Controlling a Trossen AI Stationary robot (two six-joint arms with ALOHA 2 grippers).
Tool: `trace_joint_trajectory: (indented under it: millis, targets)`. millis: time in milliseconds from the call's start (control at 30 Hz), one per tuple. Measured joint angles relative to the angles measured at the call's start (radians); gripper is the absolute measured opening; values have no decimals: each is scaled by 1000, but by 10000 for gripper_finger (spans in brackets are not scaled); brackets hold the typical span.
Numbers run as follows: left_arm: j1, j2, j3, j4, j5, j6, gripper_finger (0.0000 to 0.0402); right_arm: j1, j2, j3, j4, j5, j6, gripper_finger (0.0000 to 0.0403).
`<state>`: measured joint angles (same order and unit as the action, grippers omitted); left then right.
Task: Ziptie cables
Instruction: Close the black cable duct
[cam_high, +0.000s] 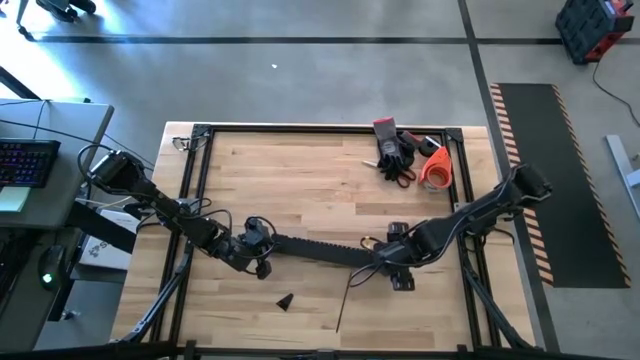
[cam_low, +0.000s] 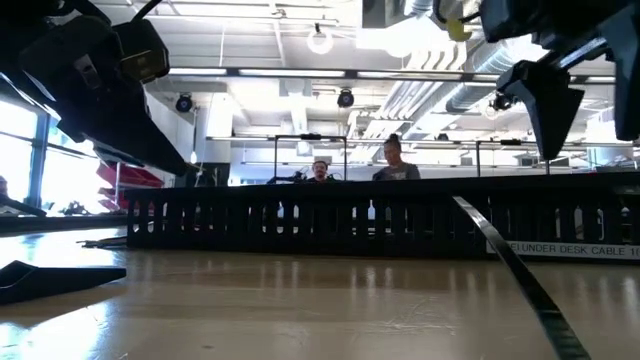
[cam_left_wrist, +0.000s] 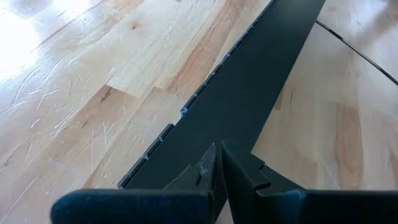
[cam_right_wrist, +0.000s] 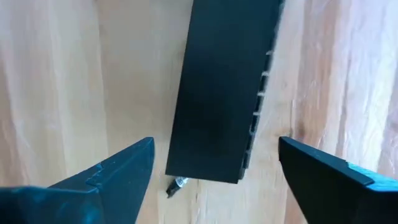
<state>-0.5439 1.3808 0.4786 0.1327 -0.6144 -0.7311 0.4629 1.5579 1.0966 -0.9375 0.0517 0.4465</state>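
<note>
A long black comb-toothed slotted rail (cam_high: 325, 250) lies flat on the wooden table, also seen in the low view (cam_low: 350, 220). My left gripper (cam_high: 258, 243) is shut, its fingertips (cam_left_wrist: 211, 165) at the rail's left end (cam_left_wrist: 186, 168). My right gripper (cam_high: 393, 255) is open and hovers over the rail's right end (cam_right_wrist: 211, 155), one finger on each side (cam_right_wrist: 216, 142), apart from it. The cables show along both arms in the high view. A small silvery tip (cam_right_wrist: 177, 182) pokes out under the rail's right end. My left gripper has its shut fingertips at the rail's left end (cam_left_wrist: 186, 168), slanting down from the table's left. The fingers themselves cover the meeting place, so I cannot tell whether they touch the rail. The rail lies flat on the table.
A thin flat black strip (cam_high: 345, 300) lies slanting toward the near edge (cam_low: 520, 280). A small black piece (cam_high: 285, 300) sits near the rail. Black gloves (cam_high: 395, 150), red-handled scissors (cam_high: 400, 177) and an orange tape roll (cam_high: 435, 170) lie at the far right. A black frame (cam_high: 200, 130) borders the table.
</note>
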Motion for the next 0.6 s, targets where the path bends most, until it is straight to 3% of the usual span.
trace_joint_trajectory:
  millis: [200,333,467,600]
  targets:
    - [-1,0,0,0,0,2,0,0,82,0,2,-35,-54,371]
    - [-1,0,0,-1,0,3,0,0,119,0,7,-42,-36,379]
    - [0,0,0,-1,0,3,0,0,130,0,8,-41,-30,361]
    - [0,0,0,0,-2,2,0,0,131,0,7,-40,-24,318]
